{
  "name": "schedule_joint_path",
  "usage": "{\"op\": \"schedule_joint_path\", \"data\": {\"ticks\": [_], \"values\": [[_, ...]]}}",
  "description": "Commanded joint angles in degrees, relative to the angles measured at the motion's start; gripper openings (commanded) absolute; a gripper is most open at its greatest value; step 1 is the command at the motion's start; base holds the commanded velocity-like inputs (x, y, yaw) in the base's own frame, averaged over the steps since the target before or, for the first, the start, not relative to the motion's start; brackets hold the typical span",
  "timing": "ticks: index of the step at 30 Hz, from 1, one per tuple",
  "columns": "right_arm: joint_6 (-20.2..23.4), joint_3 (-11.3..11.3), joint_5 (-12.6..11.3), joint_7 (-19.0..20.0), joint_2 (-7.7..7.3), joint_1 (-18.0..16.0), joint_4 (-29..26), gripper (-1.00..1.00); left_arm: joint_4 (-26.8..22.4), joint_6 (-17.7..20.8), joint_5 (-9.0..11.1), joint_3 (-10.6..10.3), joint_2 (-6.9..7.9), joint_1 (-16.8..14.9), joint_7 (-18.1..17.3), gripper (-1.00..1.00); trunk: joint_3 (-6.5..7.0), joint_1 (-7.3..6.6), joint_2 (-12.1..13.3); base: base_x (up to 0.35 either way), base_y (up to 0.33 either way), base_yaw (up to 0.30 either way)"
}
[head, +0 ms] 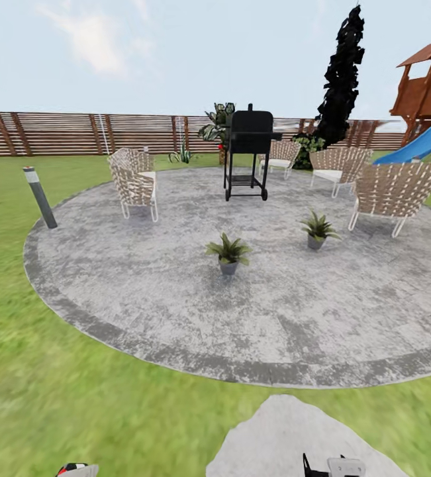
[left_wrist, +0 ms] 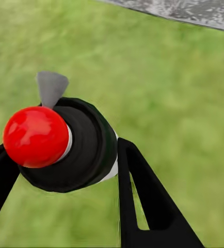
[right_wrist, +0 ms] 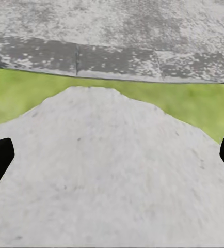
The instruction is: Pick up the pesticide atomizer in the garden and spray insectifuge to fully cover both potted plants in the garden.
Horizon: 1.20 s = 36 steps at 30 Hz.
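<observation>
Flat, bright daylight everywhere — barely any shadows under the potted plants (head: 228, 252). Renders looked soft, the lawn (head: 56, 371) smeared, glossy glare on the atomizer's red top (left_wrist: 35, 136).

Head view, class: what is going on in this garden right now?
The robot stands on the lawn just outside the round paved area. Its left end effector is shut on the pesticide atomizer, red top toward the camera. The right end effector is open, hanging over a pale stepping stone. Two potted plants sit ahead on the paving, in front of a black grill and wicker chairs.
</observation>
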Motion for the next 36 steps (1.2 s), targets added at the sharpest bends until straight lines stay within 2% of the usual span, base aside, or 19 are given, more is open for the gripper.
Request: {"op": "schedule_joint_path", "data": {"ticks": [1, 24, 36], "values": [[-0.13, 0.03, 0.19, -0.25, 0.00, -0.03, 0.04, 1.00, 0.05, -0.18, -0.35, 0.01, 0.00, -0.04, 0.34, -1.00, -0.05, 0.02, -0.02, 0.337, 0.000, 0.000], [-0.13, 0.03, 0.21, -0.25, 0.00, -0.03, 0.04, 1.00, 0.05, -0.18, -0.35, 0.00, 0.00, -0.04, 0.32, -1.00, -0.05, 0.02, -0.02, 0.337, -0.002, 0.000], [-0.13, 0.03, 0.21, -0.25, 0.00, -0.03, 0.04, 1.00, 0.05, -0.18, -0.35, 0.01, 0.00, -0.04, 0.32, -1.00, -0.05, 0.02, -0.02, 0.314, -0.107, 0.000]]}}
